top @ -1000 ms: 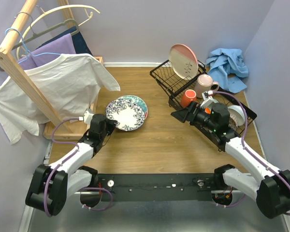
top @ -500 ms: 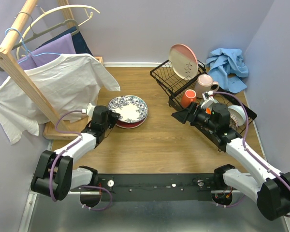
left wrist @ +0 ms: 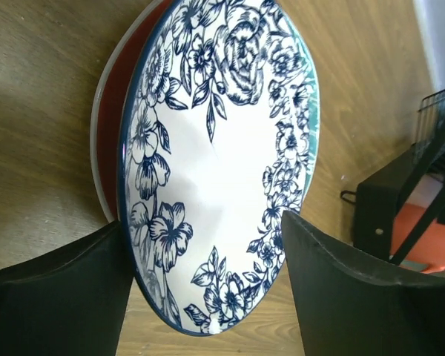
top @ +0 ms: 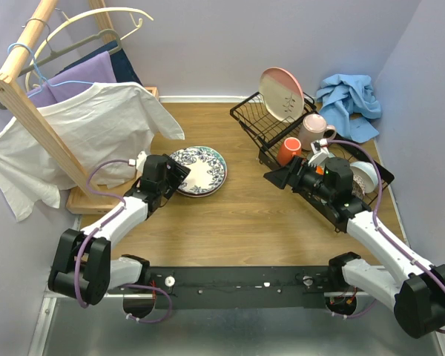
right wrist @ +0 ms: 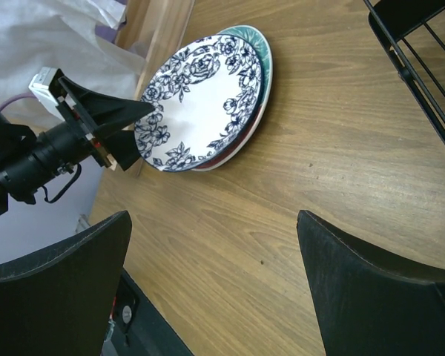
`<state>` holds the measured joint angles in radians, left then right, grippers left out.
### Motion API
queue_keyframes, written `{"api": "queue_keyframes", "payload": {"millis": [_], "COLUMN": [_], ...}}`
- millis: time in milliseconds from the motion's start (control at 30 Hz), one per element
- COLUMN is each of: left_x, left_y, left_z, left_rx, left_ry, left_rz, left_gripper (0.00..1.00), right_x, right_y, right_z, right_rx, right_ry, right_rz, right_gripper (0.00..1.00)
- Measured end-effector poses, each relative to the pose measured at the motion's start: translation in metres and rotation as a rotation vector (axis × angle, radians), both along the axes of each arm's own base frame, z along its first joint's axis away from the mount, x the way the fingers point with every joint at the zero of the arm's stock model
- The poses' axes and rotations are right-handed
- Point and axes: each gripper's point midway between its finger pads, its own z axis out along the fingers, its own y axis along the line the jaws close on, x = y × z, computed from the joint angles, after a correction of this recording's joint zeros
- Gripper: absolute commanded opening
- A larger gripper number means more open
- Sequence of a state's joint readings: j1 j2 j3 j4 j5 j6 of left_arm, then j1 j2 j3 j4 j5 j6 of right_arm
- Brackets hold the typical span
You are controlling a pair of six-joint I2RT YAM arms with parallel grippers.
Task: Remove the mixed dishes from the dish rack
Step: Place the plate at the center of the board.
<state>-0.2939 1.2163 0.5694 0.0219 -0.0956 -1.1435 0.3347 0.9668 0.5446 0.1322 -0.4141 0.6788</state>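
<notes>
Dish rack (top: 256,122) stands far right on the table (top: 237,222), pink plate (top: 282,93) upright inside. Left hand (top: 173,175) gapes around the stacked floral plate (left wrist: 222,148), whose rim lies between its fingers. Right hand (right wrist: 213,215) hangs wide, empty, over bare wood. The wrist views show a red plate (left wrist: 111,111) underneath.

The top plate (left wrist: 222,170) is patterned with navy flowers on white; a teal plate (right wrist: 245,33) and a red plate (left wrist: 113,111) are glimpsed beneath. The rack (top: 254,119) is coloured black; a sprig is printed on the pink-and-cream plate (top: 282,93)
</notes>
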Motion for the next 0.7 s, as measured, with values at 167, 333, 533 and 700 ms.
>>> {"api": "queue_keyframes", "payload": {"millis": [167, 333, 533, 700], "left_x": [0.0, -0.001, 0.001, 0.002], "left_y": [-0.003, -0.005, -0.006, -0.007], "left_z": [-0.01, -0.019, -0.023, -0.027], "left_rx": [0.054, 0.11, 0.172, 0.209], "left_ry": [0.056, 0.114, 0.16, 0.189], "left_rz": [-0.055, -0.119, -0.182, -0.224], "left_gripper": [0.88, 0.89, 0.91, 0.94], "right_x": [0.001, 0.001, 0.002, 0.002], "right_y": [0.0, 0.0, -0.001, -0.002], "right_z": [0.003, 0.003, 0.002, 0.001], "right_rx": [0.001, -0.006, -0.013, -0.02], "right_ry": [-0.008, -0.009, -0.011, -0.011], "right_rz": [-0.002, -0.001, -0.004, -0.004], "right_gripper": [1.0, 1.0, 1.0, 1.0]}}
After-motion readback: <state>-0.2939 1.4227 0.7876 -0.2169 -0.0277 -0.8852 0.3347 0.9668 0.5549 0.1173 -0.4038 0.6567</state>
